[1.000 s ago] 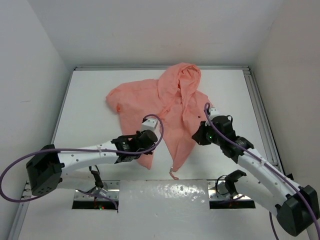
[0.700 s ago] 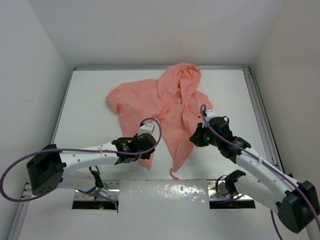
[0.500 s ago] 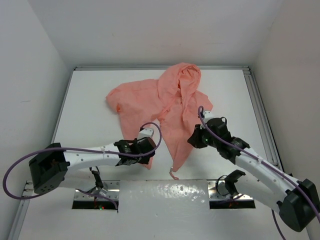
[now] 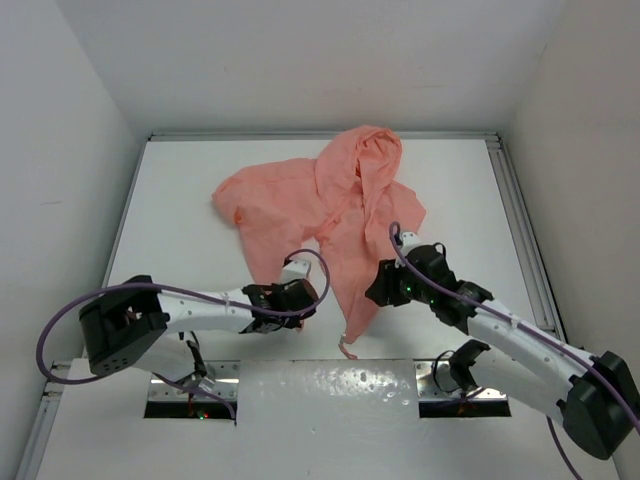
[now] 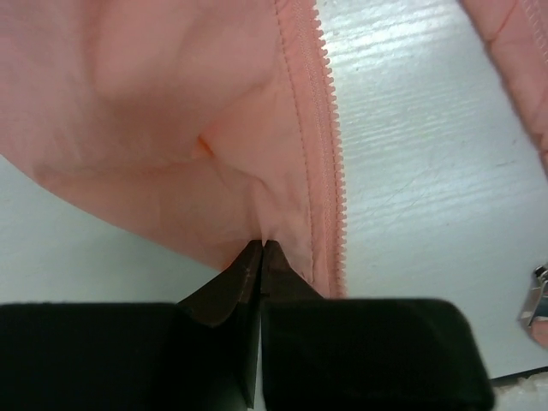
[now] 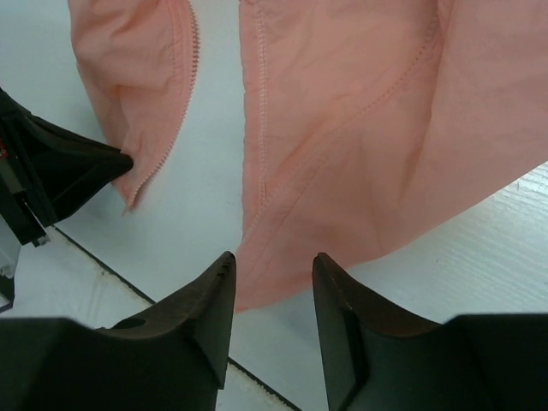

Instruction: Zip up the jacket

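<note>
The salmon-pink jacket (image 4: 340, 205) lies unzipped on the white table, hood toward the far wall. My left gripper (image 4: 308, 299) is at the near corner of its left front panel. In the left wrist view the jaws (image 5: 261, 246) are shut, pinching the hem fabric (image 5: 214, 145) just beside the zipper teeth (image 5: 330, 171). My right gripper (image 4: 377, 291) hovers over the near end of the right front panel. Its jaws (image 6: 272, 261) stand open, with the panel's bottom corner (image 6: 282, 257) below and between the fingertips. A metal zipper piece (image 5: 534, 301) shows at the left wrist view's right edge.
A strip of bare table (image 6: 214, 163) separates the two front panels. The left gripper's dark finger (image 6: 68, 163) shows at the left of the right wrist view. The table's near edge and a shiny plate (image 4: 325, 385) lie just on the near side of the grippers. Walls enclose the table.
The left gripper slid toward the near corner of the left panel and closed on it. The right gripper opened and moved left and nearer, down along the right panel.
</note>
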`<move>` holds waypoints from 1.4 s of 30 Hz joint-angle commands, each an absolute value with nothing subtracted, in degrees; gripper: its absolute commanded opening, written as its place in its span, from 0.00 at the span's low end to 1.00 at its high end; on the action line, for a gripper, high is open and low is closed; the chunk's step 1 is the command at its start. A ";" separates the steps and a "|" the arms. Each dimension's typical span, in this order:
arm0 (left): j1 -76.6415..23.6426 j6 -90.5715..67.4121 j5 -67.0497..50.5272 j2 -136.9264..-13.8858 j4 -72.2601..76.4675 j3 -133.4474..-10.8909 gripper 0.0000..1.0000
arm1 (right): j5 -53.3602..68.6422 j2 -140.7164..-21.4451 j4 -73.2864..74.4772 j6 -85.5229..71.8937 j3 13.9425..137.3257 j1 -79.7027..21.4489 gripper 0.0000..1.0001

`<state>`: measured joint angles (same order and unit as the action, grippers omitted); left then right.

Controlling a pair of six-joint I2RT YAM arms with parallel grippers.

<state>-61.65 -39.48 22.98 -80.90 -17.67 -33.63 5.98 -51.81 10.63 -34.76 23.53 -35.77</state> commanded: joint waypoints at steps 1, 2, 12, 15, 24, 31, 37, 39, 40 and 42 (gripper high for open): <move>-62.14 -41.22 22.32 -79.74 -14.77 -30.59 0.00 | 5.54 -51.42 5.72 -36.74 22.50 -36.30 0.45; -62.14 -41.22 22.67 -78.32 -14.68 -31.02 0.00 | 5.54 -51.59 5.45 -37.87 22.50 -36.65 0.45; -62.05 -41.05 34.36 -56.88 -7.66 -31.56 0.00 | 9.31 -59.76 -14.54 -57.72 26.46 -45.00 0.10; -62.14 -38.95 36.03 -54.15 -3.53 -30.24 0.00 | 11.86 -64.05 -18.53 -62.48 26.98 -45.00 0.41; -62.14 -34.89 35.07 -47.29 9.31 -20.66 0.00 | 14.32 -68.46 -37.08 -69.96 23.20 -45.09 0.50; -62.14 -34.36 33.84 -47.03 10.54 -20.30 0.00 | 17.93 -73.74 -37.88 -70.66 25.84 -45.09 0.49; -62.14 -34.28 32.17 -46.76 12.48 -19.51 0.00 | 18.89 -76.20 -39.89 -71.98 26.28 -45.26 0.45; -62.14 -34.19 31.47 -46.93 12.83 -19.68 0.00 | 20.03 -77.25 -43.58 -73.38 26.28 -45.26 0.38; -62.14 -34.10 31.29 -47.11 12.75 -19.86 0.00 | 20.30 -78.39 -45.07 -73.74 26.63 -45.18 0.35; -62.14 -34.01 31.20 -47.02 12.66 -19.69 0.00 | 20.92 -79.45 -45.96 -74.09 26.81 -45.26 0.27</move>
<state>-61.78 -34.74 32.14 -47.57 9.26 -19.77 19.03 -78.41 -39.09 -72.53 24.25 -44.84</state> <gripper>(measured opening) 0.004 0.290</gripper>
